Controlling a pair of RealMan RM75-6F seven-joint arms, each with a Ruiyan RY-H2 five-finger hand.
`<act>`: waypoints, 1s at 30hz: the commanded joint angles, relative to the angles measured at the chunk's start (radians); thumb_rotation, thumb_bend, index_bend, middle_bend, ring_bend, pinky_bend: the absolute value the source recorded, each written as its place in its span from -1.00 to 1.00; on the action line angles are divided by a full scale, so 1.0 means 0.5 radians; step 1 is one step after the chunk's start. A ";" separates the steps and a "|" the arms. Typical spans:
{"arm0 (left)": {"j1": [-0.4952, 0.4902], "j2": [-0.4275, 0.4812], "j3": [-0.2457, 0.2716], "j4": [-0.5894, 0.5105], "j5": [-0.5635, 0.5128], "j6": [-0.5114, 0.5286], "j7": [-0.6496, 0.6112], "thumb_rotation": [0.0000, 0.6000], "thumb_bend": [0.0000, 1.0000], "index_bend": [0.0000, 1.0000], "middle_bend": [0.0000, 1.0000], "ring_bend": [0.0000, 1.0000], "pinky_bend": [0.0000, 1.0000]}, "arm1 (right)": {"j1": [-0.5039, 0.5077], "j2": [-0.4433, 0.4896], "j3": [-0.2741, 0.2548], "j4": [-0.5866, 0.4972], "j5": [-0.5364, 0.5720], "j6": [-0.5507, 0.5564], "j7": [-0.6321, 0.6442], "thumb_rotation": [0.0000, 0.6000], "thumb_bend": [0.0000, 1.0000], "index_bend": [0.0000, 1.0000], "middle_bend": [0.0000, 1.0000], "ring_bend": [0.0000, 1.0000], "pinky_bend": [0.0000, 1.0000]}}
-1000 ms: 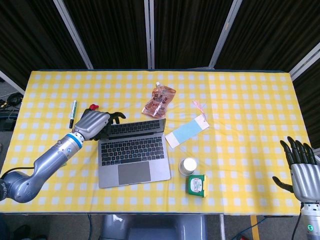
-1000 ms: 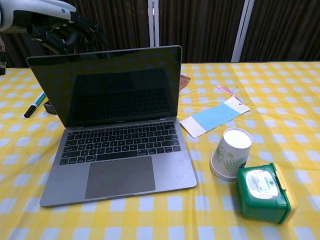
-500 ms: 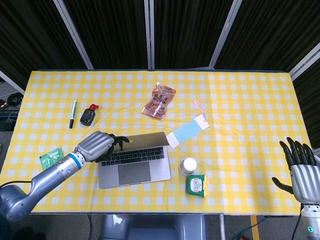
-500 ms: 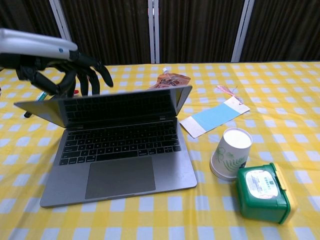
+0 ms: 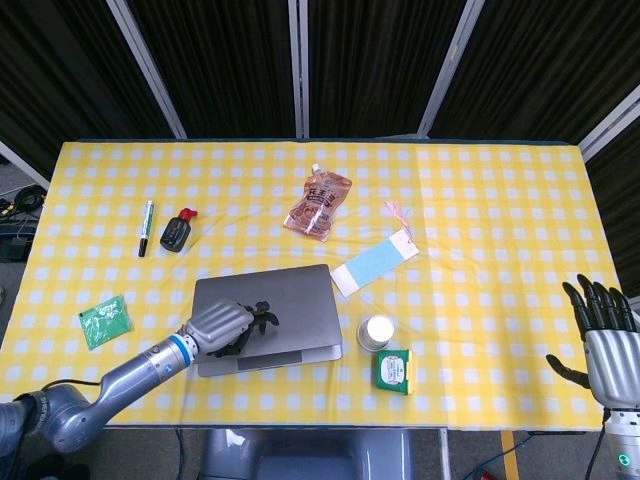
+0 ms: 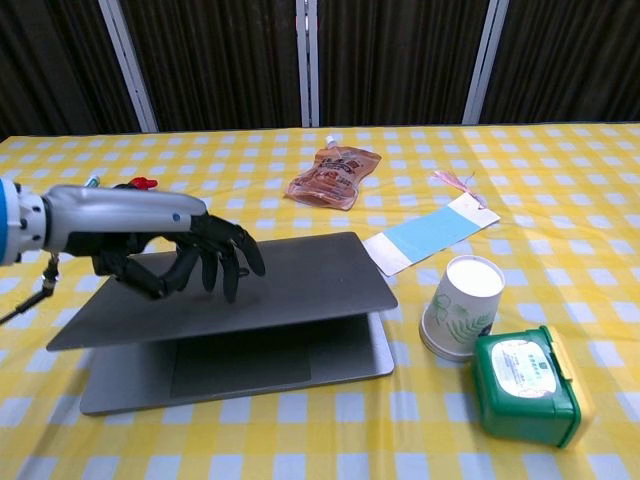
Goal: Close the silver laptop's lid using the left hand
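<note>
- The silver laptop [image 6: 290, 275] is a thin, flat slab of matte grey metal with rounded corners; its lid is tilted low over the base, a narrow wedge of gap open at the front edge.
- It sits near the front middle of the table [image 5: 480, 200], left of the paper cup [image 6: 462, 305].
- The left hand [image 6: 190, 262], dark-fingered with a silver metal back, presses down on the lid's top; its fingers [image 5: 262, 318] are spread and curved, fingertips touching the lid, holding nothing.
- The right hand [image 5: 603, 335] hovers off the table's right front corner, fingers apart and pointing forward, empty.
- The cup is white with a faint leaf print, upside down; just beside it stands a green, rounded plastic box [image 6: 528, 385] with a yellowish edge.
- Behind the laptop lie a glossy reddish pouch [image 5: 319, 201] and a pale blue card [image 5: 375, 265] with a pink tassel.
- Far left: a pen [image 5: 145, 226], a small dark bottle [image 5: 176, 230] with a red cap, a green packet [image 5: 104, 320], probably foil.
- A yellow-and-white checked cloth covers the table; dark curtains with pale metal posts stand behind.
</note>
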 commanded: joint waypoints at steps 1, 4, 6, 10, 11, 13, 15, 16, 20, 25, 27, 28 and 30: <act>-0.030 -0.107 0.048 0.084 -0.052 -0.014 0.032 1.00 1.00 -0.57 -0.35 -0.34 -0.19 | 0.001 0.001 0.002 0.004 0.005 -0.004 0.004 1.00 -1.00 -1.00 -1.00 -1.00 -1.00; -0.048 -0.161 0.067 0.132 -0.088 -0.027 0.034 1.00 1.00 -0.57 -0.35 -0.34 -0.19 | 0.001 0.002 0.004 0.007 0.011 -0.005 0.008 1.00 -1.00 -1.00 -1.00 -1.00 -1.00; -0.054 -0.191 0.076 0.161 -0.106 -0.031 0.028 1.00 1.00 -0.57 -0.35 -0.34 -0.19 | 0.001 0.002 0.006 0.008 0.015 -0.005 0.010 1.00 -1.00 -1.00 -1.00 -1.00 -1.00; -0.059 -0.228 0.085 0.204 -0.111 -0.023 0.002 1.00 1.00 -0.57 -0.35 -0.34 -0.19 | 0.002 0.003 0.009 0.011 0.024 -0.006 0.011 1.00 -1.00 -1.00 -1.00 -1.00 -1.00; -0.054 -0.222 0.078 0.200 -0.097 -0.001 -0.013 1.00 1.00 -0.56 -0.35 -0.34 -0.19 | 0.002 0.002 0.010 0.012 0.025 -0.006 0.011 1.00 -1.00 -1.00 -1.00 -1.00 -1.00; -0.041 -0.201 0.062 0.181 -0.066 0.042 -0.045 1.00 1.00 -0.53 -0.35 -0.34 -0.19 | 0.002 0.002 0.009 0.012 0.024 -0.007 0.012 1.00 -1.00 -1.00 -1.00 -1.00 -1.00; -0.018 -0.174 0.039 0.161 -0.017 0.116 -0.073 1.00 1.00 -0.48 -0.35 -0.34 -0.19 | 0.002 0.002 0.009 0.012 0.022 -0.006 0.016 1.00 -1.00 -1.00 -1.00 -1.00 -1.00; 0.001 -0.155 0.025 0.150 0.019 0.175 -0.088 1.00 1.00 -0.45 -0.35 -0.34 -0.19 | 0.001 0.002 0.009 0.012 0.020 -0.003 0.018 1.00 -1.00 -1.00 -1.00 -1.00 -1.00; 0.116 -0.045 -0.023 0.087 0.135 0.461 -0.150 1.00 0.85 -0.51 -0.49 -0.45 -0.39 | -0.003 0.000 0.010 0.014 0.019 0.007 0.024 1.00 -1.00 -1.00 -1.00 -1.00 -1.00; 0.301 0.071 -0.036 -0.001 0.108 0.827 -0.014 1.00 -0.99 -0.92 -1.00 -1.00 -1.00 | -0.003 -0.002 0.014 0.018 0.035 0.001 0.021 1.00 -1.00 -1.00 -1.00 -1.00 -1.00; 0.457 0.128 -0.013 -0.074 0.065 1.101 0.152 1.00 -1.00 -1.00 -1.00 -1.00 -1.00 | -0.003 0.001 0.010 0.017 0.032 -0.003 0.027 1.00 -1.00 -1.00 -1.00 -1.00 -1.00; 0.497 0.141 0.001 -0.099 0.058 1.161 0.194 1.00 -1.00 -1.00 -1.00 -1.00 -1.00 | -0.003 0.003 0.008 0.016 0.028 -0.005 0.031 1.00 -1.00 -1.00 -1.00 -1.00 -1.00; 0.609 0.180 0.044 -0.157 0.049 1.326 0.309 1.00 -1.00 -1.00 -1.00 -1.00 -1.00 | -0.004 0.008 0.001 0.014 0.016 -0.006 0.044 1.00 -1.00 -1.00 -1.00 -1.00 -1.00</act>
